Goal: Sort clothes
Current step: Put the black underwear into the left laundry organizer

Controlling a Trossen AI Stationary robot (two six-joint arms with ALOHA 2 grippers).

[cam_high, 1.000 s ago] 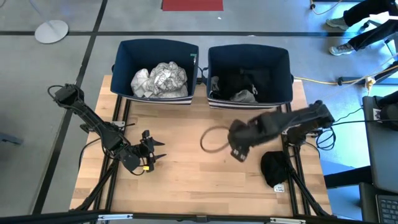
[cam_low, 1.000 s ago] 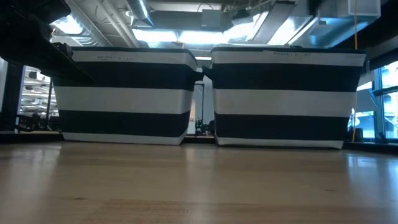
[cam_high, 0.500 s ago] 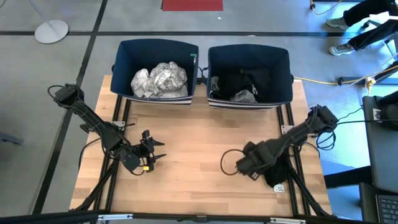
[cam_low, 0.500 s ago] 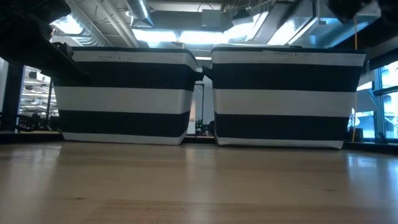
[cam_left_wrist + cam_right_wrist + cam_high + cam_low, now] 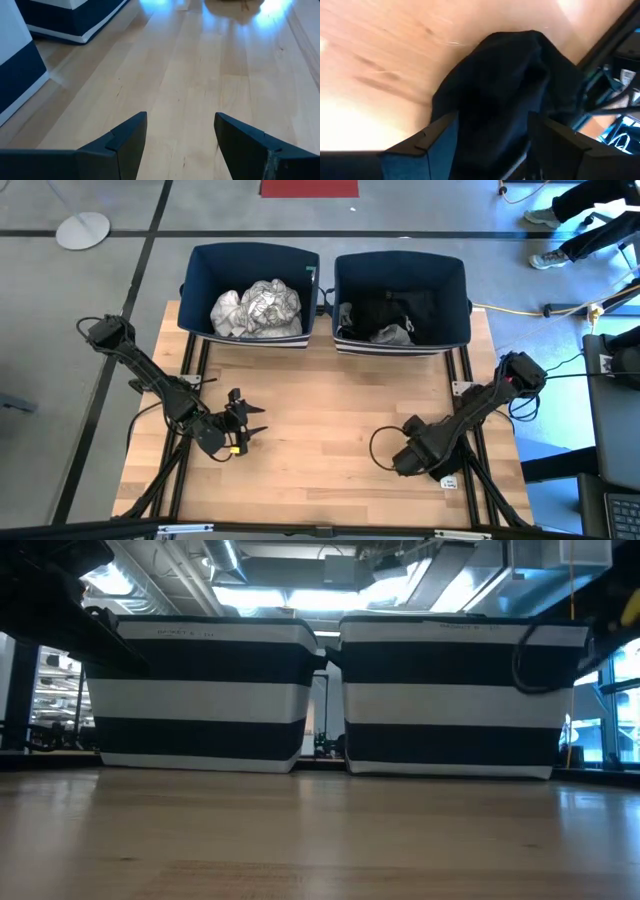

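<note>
Near the worktop's front-right corner, the right gripper (image 5: 417, 461) has swung down from mid-table over the last second and now sits right over the black garment (image 5: 505, 95), which lies bunched against the right edge by the frame rails. Right wrist view: fingers (image 5: 425, 142) spread, one either side of the fabric, nothing pinched yet. Whether they touch the cloth can't be told.

What that means: the arm came back from the bin side with nothing in its fingers, so this reads as an approach for the next pick. The black garment looks like the last piece left on the worktop (image 5: 320, 390); no other clothes show on the wood.

Left gripper (image 5: 243, 423) is parked low near the front-left part of the worktop, fingers (image 5: 125, 137) spread, only bare wood between them.

Bins along the back edge:
- left bin (image 5: 197, 280): white and grey-patterned garments (image 5: 256, 308), crumpled together in a heap.
- right bin (image 5: 452, 275): dark garments (image 5: 390, 306) with a small grey piece (image 5: 393, 334) on top near its front wall.

So light goes left, dark goes right; the black garment likely belongs in the right bin. Task looks nearly done.

Low view shows the two bin fronts and parts of both arms.
</note>
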